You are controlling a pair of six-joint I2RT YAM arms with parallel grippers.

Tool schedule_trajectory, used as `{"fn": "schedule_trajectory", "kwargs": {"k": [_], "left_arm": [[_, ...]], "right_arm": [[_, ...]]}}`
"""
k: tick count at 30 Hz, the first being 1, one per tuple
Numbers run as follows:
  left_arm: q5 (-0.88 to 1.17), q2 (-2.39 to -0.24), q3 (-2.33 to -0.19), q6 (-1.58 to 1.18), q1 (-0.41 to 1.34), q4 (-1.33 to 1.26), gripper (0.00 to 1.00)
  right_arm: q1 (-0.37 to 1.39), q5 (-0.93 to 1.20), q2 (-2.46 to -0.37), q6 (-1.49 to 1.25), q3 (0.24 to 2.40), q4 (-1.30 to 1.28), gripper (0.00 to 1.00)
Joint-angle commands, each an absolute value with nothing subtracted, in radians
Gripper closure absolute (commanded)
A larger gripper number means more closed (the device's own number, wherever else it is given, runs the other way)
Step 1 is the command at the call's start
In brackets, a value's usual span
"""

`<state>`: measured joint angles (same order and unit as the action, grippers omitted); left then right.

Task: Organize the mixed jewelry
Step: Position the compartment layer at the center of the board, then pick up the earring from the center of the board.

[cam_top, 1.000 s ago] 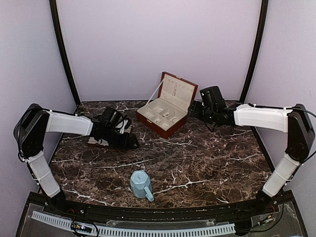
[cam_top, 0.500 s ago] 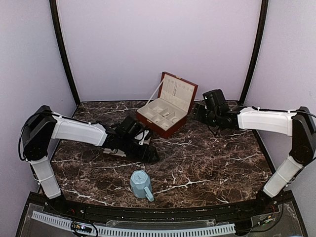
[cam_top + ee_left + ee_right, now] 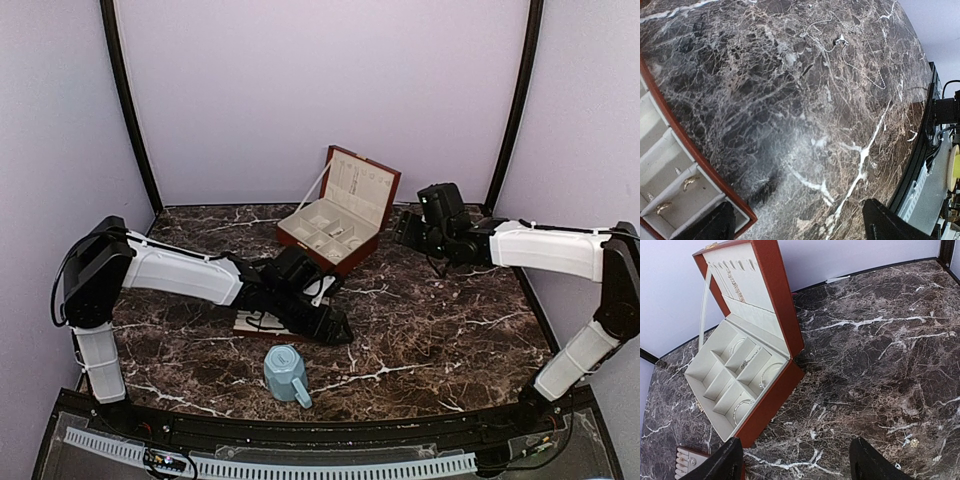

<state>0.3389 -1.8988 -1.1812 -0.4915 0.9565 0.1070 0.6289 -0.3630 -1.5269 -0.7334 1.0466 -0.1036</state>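
Observation:
The mixed jewelry shows in several spots. Tiny silvery bits [image 3: 912, 442] lie on the marble at the lower right of the right wrist view. A small silvery piece [image 3: 840, 41] and a thin chain [image 3: 875, 75] lie far ahead in the left wrist view. Thin hoops [image 3: 742, 407] rest in the compartments of the open brown box [image 3: 335, 235]. My left gripper [image 3: 335, 325] [image 3: 797, 207] is open over bare marble, right of the flat tray [image 3: 670, 165]. Open too, my right gripper [image 3: 405, 228] [image 3: 796, 445] hangs beside the box's right corner, nothing between its fingers.
A light-blue mug [image 3: 287, 372] stands near the front edge, just below the left gripper. The flat tray [image 3: 250, 322] lies under the left forearm and holds small gold-coloured pieces [image 3: 690, 182]. The box's lid [image 3: 747, 285] stands upright. Purple walls close in the table.
My left arm has swept right and nearer, from the left side to the table's middle, and the flat tray shows further right with it. The right gripper drifted slightly right.

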Motion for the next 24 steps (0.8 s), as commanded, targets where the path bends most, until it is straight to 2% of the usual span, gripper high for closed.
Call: {"fn": "schedule_trajectory", "kwargs": {"k": [1, 9, 16, 24], "left_arm": [[0.382, -1.901, -1.218, -0.463, 0.963, 0.116, 0.09], [0.332, -1.856, -1.224, -0.434, 0.964, 0.166, 0.08], [0.23, -1.726, -1.222, -0.415, 0.963, 0.242, 0.07], [0.191, -1.581, -1.237, -0.427, 0.872, 0.253, 0.05]], "right_arm": [[0.622, -0.389, -1.487, -0.718, 1.036, -0.078, 0.26], [0.621, -0.392, -1.465, -0.716, 1.029, -0.111, 0.26], [0.62, -0.403, -1.393, -0.71, 1.01, -0.203, 0.26], [0.596, -0.364, -1.312, -0.66, 1.002, -0.411, 0.32]]}}
